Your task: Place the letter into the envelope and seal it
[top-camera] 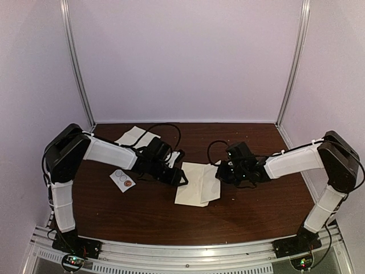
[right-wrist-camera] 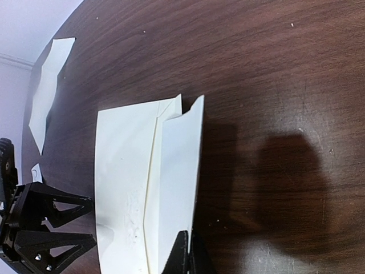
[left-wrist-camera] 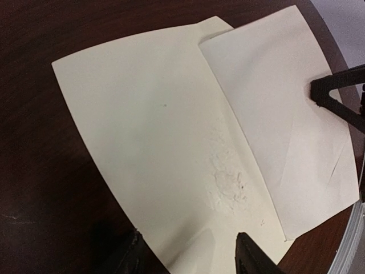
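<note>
One envelope [left-wrist-camera: 148,137] lies flat near the middle of the worktop [top-camera: 142,220], between the two claws; it is cream, with a rough, scuffed patch on its upper face. One letter [left-wrist-camera: 274,108], a whiter creased sheet, lies over the envelope's right part and juts past its right edge; whether any of it sits inside the envelope I cannot tell.

Two arms reach in from the near corners. The left claw [top-camera: 181,178] is at the envelope's left edge, its two fingers set moderately apart with that edge between them; they are closing on it. The right claw [right-wrist-camera: 185,251] has its fingers pressed tight together, their tips on the letter's right edge; whether any paper is pinched between them I cannot tell.

One more paper [top-camera: 136,137], white and creased, lies by the back edge toward the left corner, behind the left arm and well apart from the envelope. One small white card [top-camera: 122,180] lies left of the envelope, just beside the left arm; it bears what look like three stickers [top-camera: 128,183], two pale and one orange, though they are too small to count surely.
</note>
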Controlling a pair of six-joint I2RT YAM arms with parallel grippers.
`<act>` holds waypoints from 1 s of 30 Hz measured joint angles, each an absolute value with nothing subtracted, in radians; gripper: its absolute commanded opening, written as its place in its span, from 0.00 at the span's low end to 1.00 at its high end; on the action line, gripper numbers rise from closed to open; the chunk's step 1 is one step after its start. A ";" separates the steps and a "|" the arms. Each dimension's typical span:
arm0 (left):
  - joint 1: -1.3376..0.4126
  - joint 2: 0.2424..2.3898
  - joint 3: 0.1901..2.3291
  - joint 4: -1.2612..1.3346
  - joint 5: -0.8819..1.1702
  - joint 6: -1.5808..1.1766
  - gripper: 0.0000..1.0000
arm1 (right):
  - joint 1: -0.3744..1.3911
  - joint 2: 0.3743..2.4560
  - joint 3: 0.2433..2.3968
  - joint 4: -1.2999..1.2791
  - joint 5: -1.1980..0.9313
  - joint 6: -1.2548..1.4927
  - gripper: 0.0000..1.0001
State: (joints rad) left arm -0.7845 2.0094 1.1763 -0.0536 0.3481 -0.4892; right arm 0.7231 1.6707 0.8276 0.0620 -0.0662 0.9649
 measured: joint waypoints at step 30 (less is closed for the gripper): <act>-0.780 2.022 1.186 -0.050 0.388 -0.497 0.53 | 0.722 1.769 0.843 0.089 -0.075 0.966 0.00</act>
State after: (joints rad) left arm -0.7795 2.0224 1.1862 -0.0502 0.3882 -0.4973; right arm 0.7219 1.7687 0.8433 0.0887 -0.0750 0.9661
